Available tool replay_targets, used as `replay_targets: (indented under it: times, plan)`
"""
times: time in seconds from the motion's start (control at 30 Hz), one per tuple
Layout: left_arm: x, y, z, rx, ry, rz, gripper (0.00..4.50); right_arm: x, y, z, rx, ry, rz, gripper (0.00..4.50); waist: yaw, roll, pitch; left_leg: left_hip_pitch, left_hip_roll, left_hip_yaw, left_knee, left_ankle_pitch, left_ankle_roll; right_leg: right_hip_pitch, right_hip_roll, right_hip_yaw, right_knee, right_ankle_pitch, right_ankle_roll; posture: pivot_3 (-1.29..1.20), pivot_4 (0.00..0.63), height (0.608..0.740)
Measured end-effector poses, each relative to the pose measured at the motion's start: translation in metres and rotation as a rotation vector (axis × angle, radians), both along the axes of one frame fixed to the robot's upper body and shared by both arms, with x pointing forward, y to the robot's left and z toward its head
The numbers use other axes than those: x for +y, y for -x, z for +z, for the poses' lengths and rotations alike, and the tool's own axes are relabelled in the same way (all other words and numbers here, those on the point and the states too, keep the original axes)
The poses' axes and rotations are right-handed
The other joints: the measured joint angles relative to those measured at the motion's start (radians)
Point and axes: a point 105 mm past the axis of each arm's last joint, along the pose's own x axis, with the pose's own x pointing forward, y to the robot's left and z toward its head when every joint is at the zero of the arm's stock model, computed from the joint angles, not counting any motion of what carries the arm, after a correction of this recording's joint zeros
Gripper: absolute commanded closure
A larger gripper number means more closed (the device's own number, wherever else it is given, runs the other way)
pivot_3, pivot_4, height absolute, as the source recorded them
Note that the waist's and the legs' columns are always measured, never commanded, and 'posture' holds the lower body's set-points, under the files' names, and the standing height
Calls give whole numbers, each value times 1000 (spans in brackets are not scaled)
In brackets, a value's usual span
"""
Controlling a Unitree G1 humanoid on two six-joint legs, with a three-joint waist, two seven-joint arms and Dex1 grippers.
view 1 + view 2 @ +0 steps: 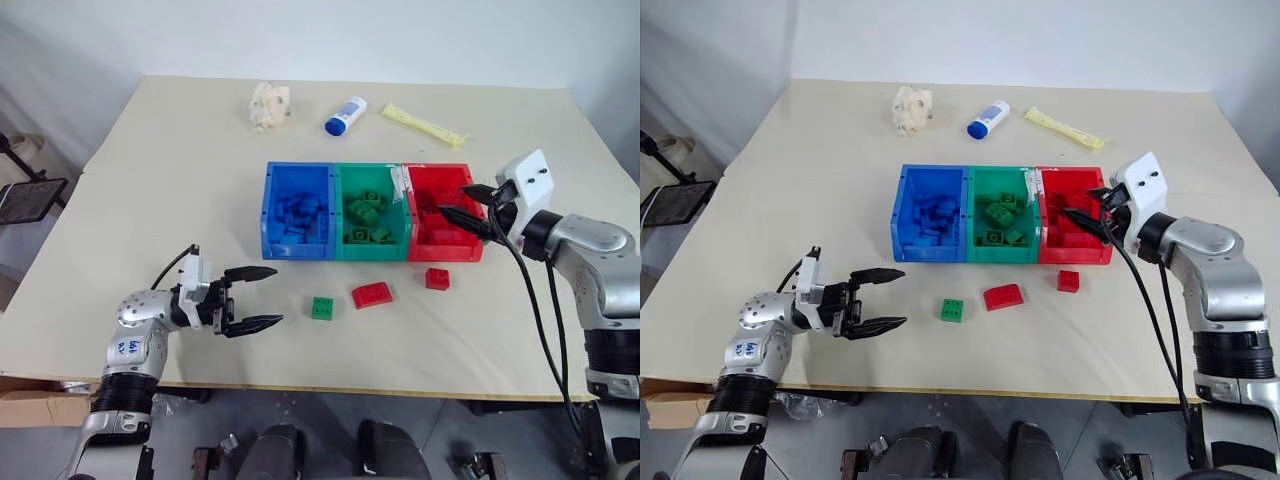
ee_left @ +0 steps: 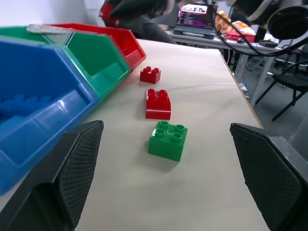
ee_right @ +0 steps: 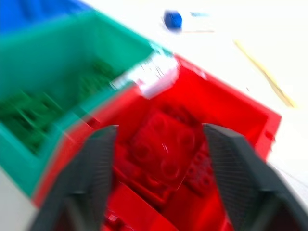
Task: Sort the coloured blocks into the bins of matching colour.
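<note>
Right pincer over red bin | red block perhaps loose

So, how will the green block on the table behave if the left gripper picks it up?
The green block looks like rigid moulded plastic, so probably stiff. It is small, so likely light. It sits flat and is square, so it should not roll; its glossy sides might slip between the fingers.
</note>
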Motion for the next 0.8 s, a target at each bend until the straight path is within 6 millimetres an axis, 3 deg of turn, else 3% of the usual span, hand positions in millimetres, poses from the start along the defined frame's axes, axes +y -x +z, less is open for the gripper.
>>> replay_targets:
  times: [0.07,0.3,0.6,0.8]
  plan:
    - [-1,2,2,-22,-1,-27,0,-1,0,-6,10,12,2,46,-1,0,0,0,0,0,0,0,0,0,0,0,0,0,0,0,150,740]
    - [1,4,1,-71,-5,-58,0,-6,19,-15,32,39,40,46,1,0,0,0,1,1,0,0,0,0,0,0,1,0,0,0,150,740]
    - [5,1,-2,-79,-24,-45,0,-36,87,-35,174,61,104,46,4,0,0,1,1,1,0,0,1,2,0,0,0,0,0,0,150,740]
    - [8,-1,-5,-62,-34,-34,0,-74,144,-59,307,40,39,46,7,0,0,1,1,1,0,0,1,3,0,1,-2,0,1,0,150,740]
